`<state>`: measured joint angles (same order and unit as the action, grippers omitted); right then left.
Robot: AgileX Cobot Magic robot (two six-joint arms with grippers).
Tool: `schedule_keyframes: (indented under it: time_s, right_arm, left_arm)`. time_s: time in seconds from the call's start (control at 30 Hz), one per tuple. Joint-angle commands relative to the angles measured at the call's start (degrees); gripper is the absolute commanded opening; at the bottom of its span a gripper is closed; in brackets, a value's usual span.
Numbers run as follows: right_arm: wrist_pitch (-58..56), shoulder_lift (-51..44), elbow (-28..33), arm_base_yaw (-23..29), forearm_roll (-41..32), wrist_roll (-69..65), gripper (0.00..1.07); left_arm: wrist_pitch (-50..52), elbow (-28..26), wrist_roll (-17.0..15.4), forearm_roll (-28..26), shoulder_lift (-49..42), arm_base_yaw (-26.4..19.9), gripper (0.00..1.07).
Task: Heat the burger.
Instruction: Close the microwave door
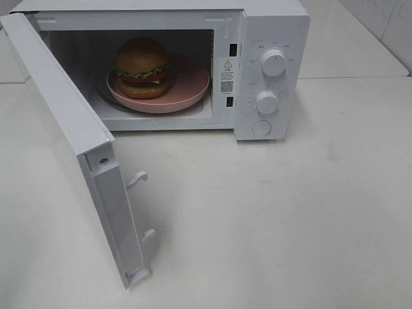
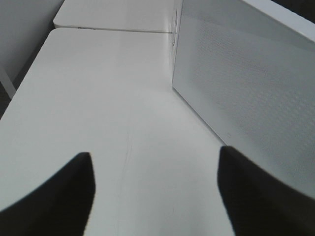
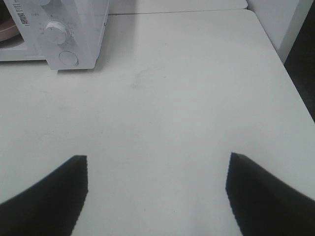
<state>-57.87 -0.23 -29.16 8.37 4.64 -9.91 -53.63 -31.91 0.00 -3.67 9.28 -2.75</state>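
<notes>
Burger sat in the open microwave; both pairs of fingers were released.
Overhead: the burger [image 1: 142, 66] stood on a pink plate [image 1: 193, 87] inside the microwave [image 1: 273, 38], door [image 1: 64, 141] swung wide over the worktop [image 1: 290, 212]. Left wrist: left fingers [image 2: 59, 196] were spread, grasping nothing, near the door. Right wrist: right fingers [image 3: 44, 196] were spread, empty, above the worktop.

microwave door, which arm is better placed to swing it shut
Likely left: the left claw sits beside the open door, ready to push it. The right claw faces the dials, far from the door.
</notes>
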Motion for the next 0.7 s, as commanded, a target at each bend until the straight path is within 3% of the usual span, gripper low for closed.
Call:
schedule_keyframes:
  time_s: [0.03,0.1,0.2,0.23,0.33,0.53,0.7]
  right_arm:
    - [0.57,-1.55,0.29,-0.34,0.52,-0.17,0.76]
    - [0.57,-1.55,0.29,-0.34,0.52,-0.17,0.76]
    - [0.57,-1.55,0.29,-0.34,0.52,-0.17,0.76]
    - [0.57,-1.55,0.29,-0.34,0.52,-0.17,0.76]
    - [0.57,-1.55,0.29,-0.34,0.52,-0.17,0.76]
    - [0.57,-1.55,0.29,-0.34,0.52,-0.17,0.76]
    - [0.57,-1.55,0.29,-0.34,0.52,-0.17,0.76]
  left_arm:
    - [3.55,-0.23,0.0,0.17,2.23,0.06,0.45]
    - [6.82,-0.23,0.0,0.63,6.65,0.06,0.28]
    - [7.56,-0.23,0.0,0.69,8.14,0.06,0.23]
    - [9.97,-0.23,0.0,0.57,11.0,0.06,0.1]
    - [14.09,-0.23,0.0,0.46,15.07,0.06,0.0]
    - [24.35,0.06,0.0,0.57,22.06,0.06,0.0]
    - [37.18,4.53,3.44,0.46,26.7,0.06,0.0]
